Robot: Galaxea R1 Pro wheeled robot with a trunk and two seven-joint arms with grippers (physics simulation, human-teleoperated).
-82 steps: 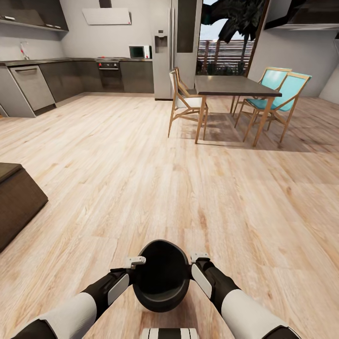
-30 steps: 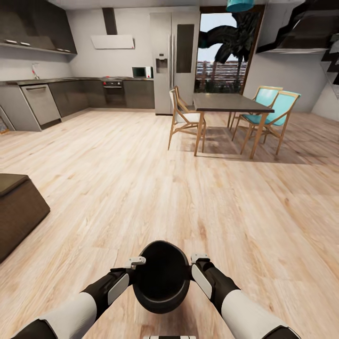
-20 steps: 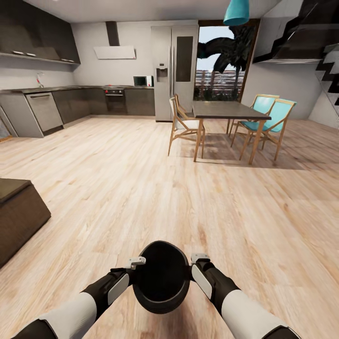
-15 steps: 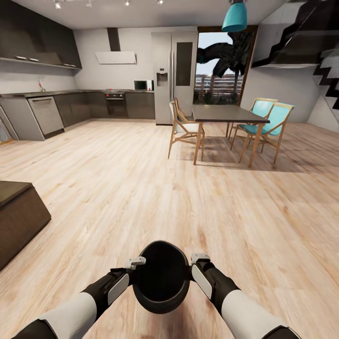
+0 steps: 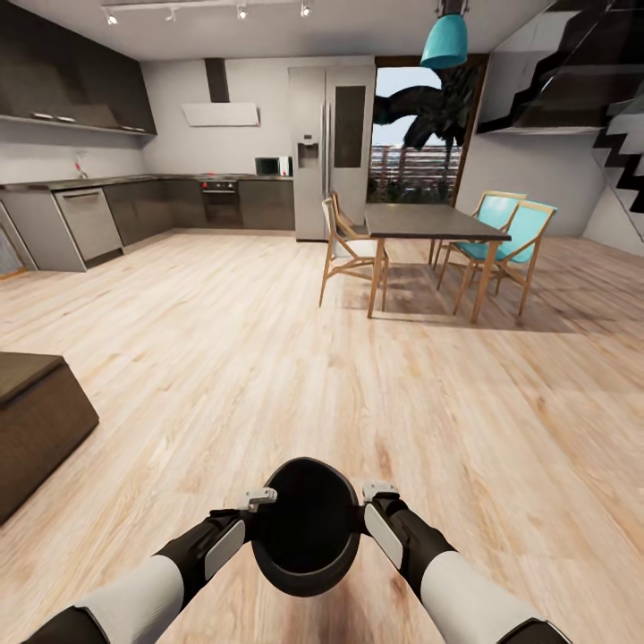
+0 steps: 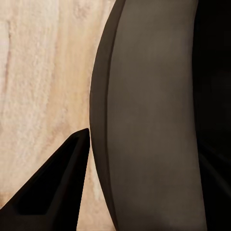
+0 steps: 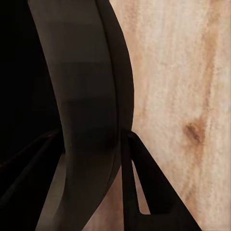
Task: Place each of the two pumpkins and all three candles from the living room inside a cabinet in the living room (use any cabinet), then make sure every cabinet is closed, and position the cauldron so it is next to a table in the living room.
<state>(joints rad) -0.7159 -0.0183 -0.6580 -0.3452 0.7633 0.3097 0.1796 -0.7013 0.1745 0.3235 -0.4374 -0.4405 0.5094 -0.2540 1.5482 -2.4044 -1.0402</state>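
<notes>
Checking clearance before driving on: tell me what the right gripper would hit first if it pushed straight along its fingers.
The cauldron: its dark rim wall sits between the right gripper's fingers already, so there is no free travel. Past the rim lies wooden floor, as far as depth can be judged.

The cabinet (image 5: 36,420) is cut off by the left edge.

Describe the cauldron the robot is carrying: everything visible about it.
The cauldron is a round, matte black pot, its open mouth facing the head camera and its inside dark and seemingly empty. It hangs above the wood floor, gripped at its rim on opposite sides by the left gripper and right gripper. In the wrist views its wall looks dull dark grey, with a fingertip outside the rim.
</notes>
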